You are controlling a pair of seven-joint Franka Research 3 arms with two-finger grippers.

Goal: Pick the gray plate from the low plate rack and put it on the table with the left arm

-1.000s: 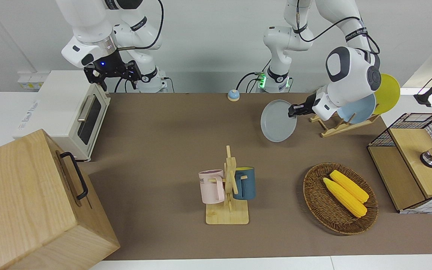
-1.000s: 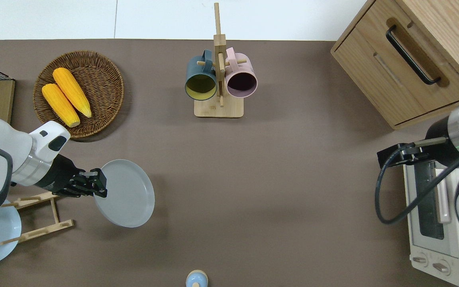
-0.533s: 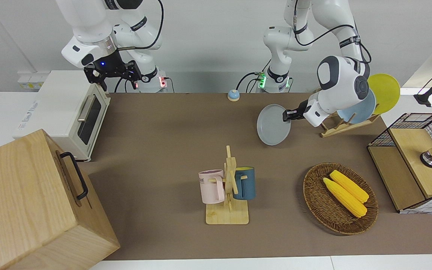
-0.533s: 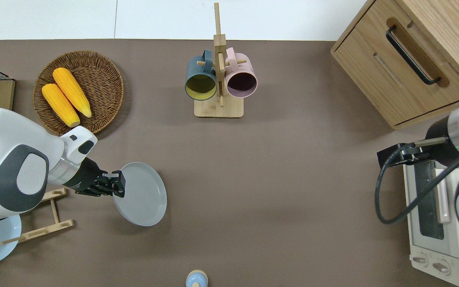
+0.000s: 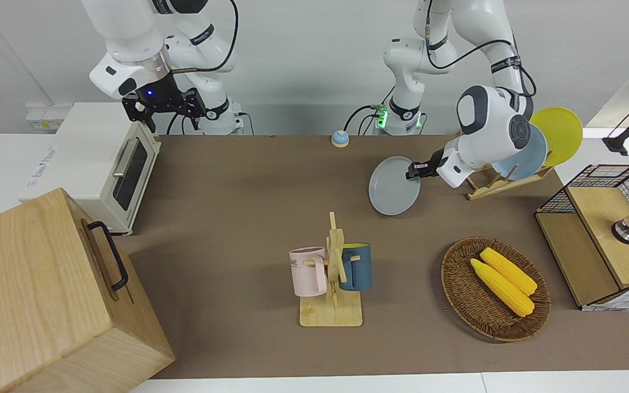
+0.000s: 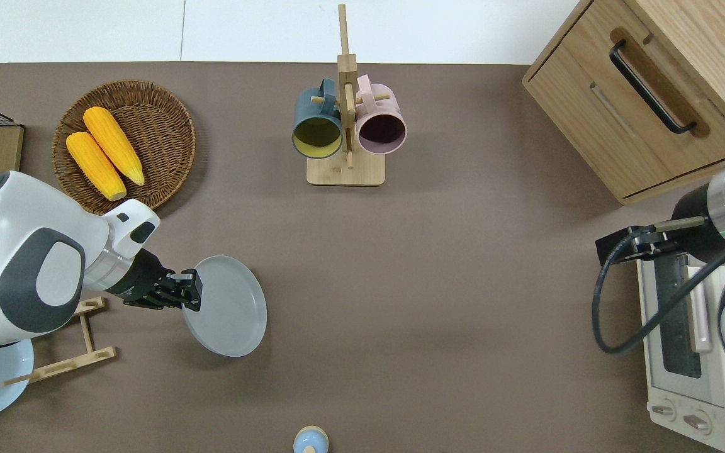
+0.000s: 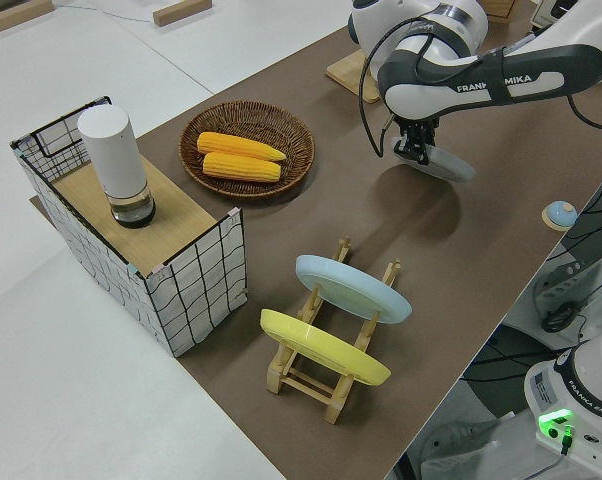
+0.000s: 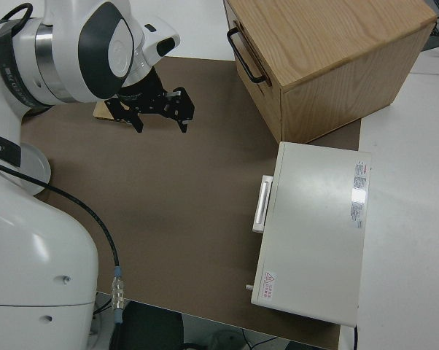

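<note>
We've got the left end effector (image 6: pixel 191 296) clamped on the rim of the gray plate (image 6: pixel 229 308), tilted over bare tabletop (image 6: pixel 438 283) toward the left arm's end, clear of the low plate rack (image 6: pixel 63 343); stiff, slick, probably breakable, so that rim pinch looks right.

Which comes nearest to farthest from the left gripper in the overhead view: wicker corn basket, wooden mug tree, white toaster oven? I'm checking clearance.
From the left gripper, shut on the gray plate:
1. Round wicker corn basket, toward the left arm's end.
2. Wooden mug tree, mid-table.
3. White toaster oven, at the right arm's end.
</note>
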